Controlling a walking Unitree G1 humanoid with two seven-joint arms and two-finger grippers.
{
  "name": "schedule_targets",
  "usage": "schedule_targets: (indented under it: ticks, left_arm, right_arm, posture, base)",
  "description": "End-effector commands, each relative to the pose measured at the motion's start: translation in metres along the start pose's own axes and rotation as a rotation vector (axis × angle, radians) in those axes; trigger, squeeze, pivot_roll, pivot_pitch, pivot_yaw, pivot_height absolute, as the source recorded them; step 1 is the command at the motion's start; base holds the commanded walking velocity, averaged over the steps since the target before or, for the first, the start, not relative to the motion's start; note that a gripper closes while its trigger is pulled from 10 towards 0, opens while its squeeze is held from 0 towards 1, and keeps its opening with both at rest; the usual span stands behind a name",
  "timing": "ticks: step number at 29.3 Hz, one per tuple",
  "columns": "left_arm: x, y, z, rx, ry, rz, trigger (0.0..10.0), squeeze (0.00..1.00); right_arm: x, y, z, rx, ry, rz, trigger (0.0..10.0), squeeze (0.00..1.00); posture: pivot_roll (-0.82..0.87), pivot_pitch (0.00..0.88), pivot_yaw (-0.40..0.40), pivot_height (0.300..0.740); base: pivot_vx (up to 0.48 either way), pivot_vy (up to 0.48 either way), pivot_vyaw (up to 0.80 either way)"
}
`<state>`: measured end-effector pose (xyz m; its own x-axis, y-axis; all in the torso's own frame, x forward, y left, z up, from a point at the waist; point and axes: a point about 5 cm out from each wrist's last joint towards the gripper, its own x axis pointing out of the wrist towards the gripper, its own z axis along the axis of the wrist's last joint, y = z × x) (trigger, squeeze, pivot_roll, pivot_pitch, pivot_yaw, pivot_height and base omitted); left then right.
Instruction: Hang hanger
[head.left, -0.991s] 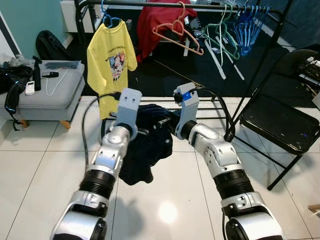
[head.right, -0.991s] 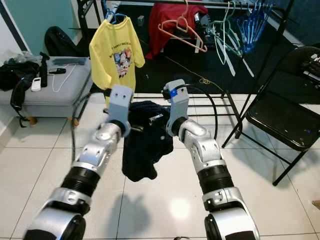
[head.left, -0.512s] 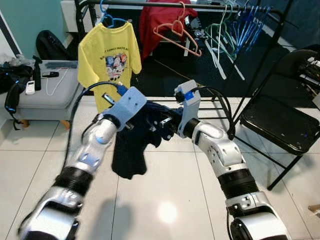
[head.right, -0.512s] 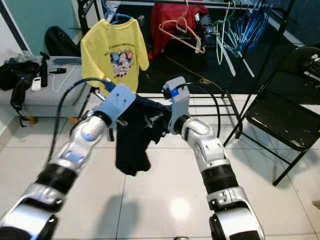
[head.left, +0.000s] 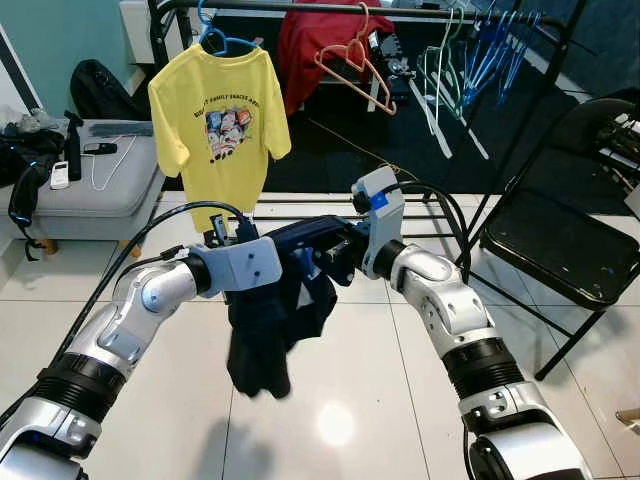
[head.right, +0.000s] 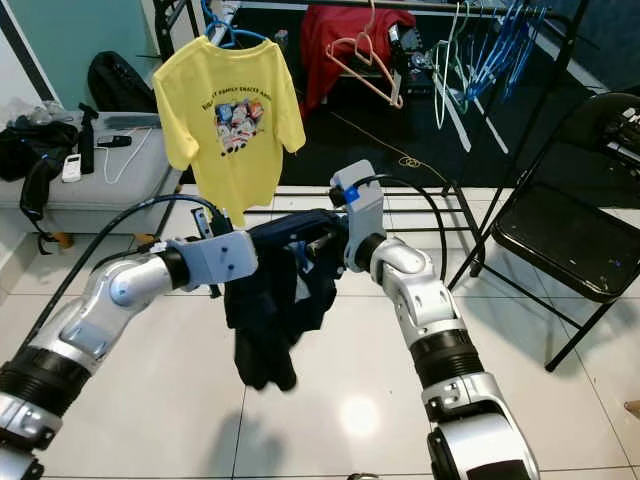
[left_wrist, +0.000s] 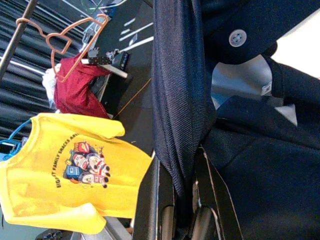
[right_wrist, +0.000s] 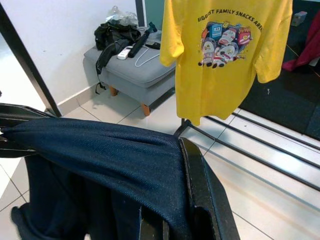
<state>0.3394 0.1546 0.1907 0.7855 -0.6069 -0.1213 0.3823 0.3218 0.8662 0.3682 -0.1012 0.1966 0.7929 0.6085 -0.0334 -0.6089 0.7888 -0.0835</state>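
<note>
head views: i'm holding the dark navy garment (head.left: 275, 320) between both arms, well short of the clothes rail (head.left: 300, 8) and below it. the left end effector (head.left: 285, 262) and right end effector (head.left: 335, 258) sit at its top edge. if either grip slips, it drops to the floor.

left wrist view: fingers (left_wrist: 165, 210) pressed together, pinching a fold of cloth.

right wrist view: finger (right_wrist: 197, 185) clamped over the fabric; i see no hanger hook, so hooking the rail may miss.
</note>
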Motion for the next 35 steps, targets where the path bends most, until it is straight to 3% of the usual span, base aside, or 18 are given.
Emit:
schedule_targets:
  ticks: [1, 4, 6, 8, 9, 10, 15, 17, 23, 24, 27, 28, 29, 30, 31, 32, 34, 35]
  left_arm:
    - [-0.029, -0.008, -0.049, -0.018, 0.261, -0.065, 0.0, 0.00]
    - [-0.027, -0.001, -0.051, -0.123, 0.287, 0.026, 0.0, 0.00]
    - [-0.027, -0.001, -0.051, -0.123, 0.287, 0.026, 0.0, 0.00]
    - [-0.020, 0.005, -0.043, -0.289, 0.243, 0.093, 0.0, 0.00]
    - [-0.020, 0.005, -0.043, -0.289, 0.243, 0.093, 0.0, 0.00]
    - [-0.017, 0.004, -0.035, -0.371, 0.189, 0.078, 0.0, 0.00]
    - [-0.015, 0.003, -0.030, -0.418, 0.152, 0.057, 0.0, 0.00]
    - [-0.019, -0.004, -0.020, -0.476, 0.095, -0.102, 0.0, 0.00]
    - [-0.026, -0.009, -0.017, -0.470, 0.091, -0.228, 0.0, 0.00]
    - [-0.029, -0.009, -0.017, -0.463, 0.092, -0.254, 0.0, 0.00]
    - [-0.031, -0.009, -0.015, -0.462, 0.082, -0.276, 0.0, 0.00]
    - [-0.034, -0.008, -0.011, -0.479, 0.065, -0.308, 0.0, 0.00]
    - [-0.034, -0.008, -0.011, -0.479, 0.065, -0.308, 0.0, 0.00]
    - [-0.036, -0.009, -0.005, -0.508, 0.039, -0.349, 0.0, 0.00]
    - [-0.036, -0.009, -0.005, -0.508, 0.039, -0.349, 0.0, 0.00]
    - [-0.038, -0.010, 0.003, -0.554, 0.013, -0.405, 0.0, 0.00]
    - [-0.038, -0.010, 0.003, -0.554, 0.013, -0.405, 0.0, 0.00]
    - [-0.041, -0.011, 0.009, -0.594, 0.000, -0.460, 0.0, 0.00]
  right_arm:
    - [-0.028, -0.053, 0.014, -0.022, -0.059, -0.268, 0.0, 0.00]
    - [-0.028, -0.053, 0.016, -0.017, -0.068, -0.260, 0.0, 0.00]
    - [-0.028, -0.053, 0.016, -0.017, -0.068, -0.260, 0.0, 0.00]
    - [-0.027, -0.051, 0.014, -0.005, -0.072, -0.248, 0.0, 0.00]
    - [-0.027, -0.051, 0.014, -0.005, -0.072, -0.248, 0.0, 0.00]
    - [-0.026, -0.050, 0.014, 0.004, -0.075, -0.247, 0.0, 0.00]
    - [-0.026, -0.050, 0.013, 0.011, -0.078, -0.248, 0.0, 0.00]
    - [-0.026, -0.053, 0.013, 0.025, -0.088, -0.271, 0.0, 0.00]
    - [-0.027, -0.056, 0.013, 0.030, -0.096, -0.290, 0.0, 0.00]
    - [-0.027, -0.056, 0.014, 0.032, -0.097, -0.288, 0.0, 1.00]
    - [-0.027, -0.057, 0.013, 0.043, -0.094, -0.287, 0.0, 1.00]
    - [-0.027, -0.057, 0.012, 0.048, -0.088, -0.289, 2.0, 1.00]
    - [-0.027, -0.057, 0.012, 0.048, -0.088, -0.289, 2.0, 1.00]
    - [-0.027, -0.059, 0.008, 0.040, -0.071, -0.317, 10.0, 1.00]
    - [-0.027, -0.059, 0.008, 0.040, -0.071, -0.317, 10.0, 1.00]
    - [-0.028, -0.063, 0.002, 0.057, -0.054, -0.352, 10.0, 0.47]
    - [-0.028, -0.063, 0.002, 0.057, -0.054, -0.352, 10.0, 0.47]
    - [-0.030, -0.066, -0.003, 0.072, -0.044, -0.389, 10.0, 0.00]
  posture:
    - [-0.04, 0.128, -0.031, 0.740]
    - [-0.04, 0.127, -0.033, 0.740]
    - [-0.04, 0.127, -0.033, 0.740]
    - [-0.04, 0.128, -0.032, 0.740]
    - [-0.04, 0.128, -0.032, 0.740]
    - [-0.04, 0.128, -0.032, 0.740]
    - [-0.04, 0.128, -0.032, 0.740]
    - [-0.04, 0.122, -0.024, 0.740]
    - [-0.04, 0.117, -0.024, 0.740]
    - [-0.04, 0.115, -0.024, 0.740]
    - [-0.04, 0.113, -0.026, 0.740]
    - [-0.04, 0.109, -0.026, 0.740]
    - [-0.04, 0.109, -0.026, 0.740]
    - [-0.03, 0.106, -0.026, 0.740]
    - [-0.03, 0.106, -0.026, 0.740]
    - [-0.03, 0.102, -0.024, 0.740]
    - [-0.03, 0.102, -0.024, 0.740]
    - [-0.03, 0.099, -0.021, 0.740]
  base:
    - [0.000, 0.000, 0.00]
    - [0.000, 0.000, 0.00]
    - [0.000, 0.000, 0.00]
    - [0.000, 0.000, 0.00]
    - [0.000, 0.000, 0.00]
    - [0.000, 0.000, 0.00]
    - [0.000, 0.000, 0.00]
    - [0.000, 0.000, 0.00]
    - [0.000, 0.000, 0.00]
    - [0.000, 0.000, 0.00]
    - [0.000, 0.000, 0.00]
    - [0.000, 0.000, 0.00]
    - [0.000, 0.000, 0.00]
    - [0.000, 0.000, 0.00]
    - [0.000, 0.000, 0.00]
    - [0.000, 0.000, 0.00]
    - [0.000, 0.000, 0.00]
    - [0.000, 0.000, 0.00]
